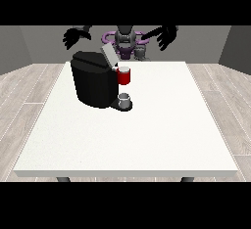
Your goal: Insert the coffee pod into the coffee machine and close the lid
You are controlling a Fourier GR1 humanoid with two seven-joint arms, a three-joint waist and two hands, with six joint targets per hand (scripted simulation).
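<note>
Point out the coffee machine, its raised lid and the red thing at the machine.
coffee machine (93, 83): front view, on its black body.
lid (109, 56): front view, on the tilted grey flap.
red thing at the machine (124, 77): front view, on its side.

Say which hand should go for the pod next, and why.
The robot's right hand, at the view's left: it hangs above the coffee machine, where the pod has to go. The other hand is raised farther off, at the view's right.

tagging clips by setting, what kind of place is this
Probably a bare test room: a white table with only a coffee machine on it, plank floor, plain grey walls.
</note>
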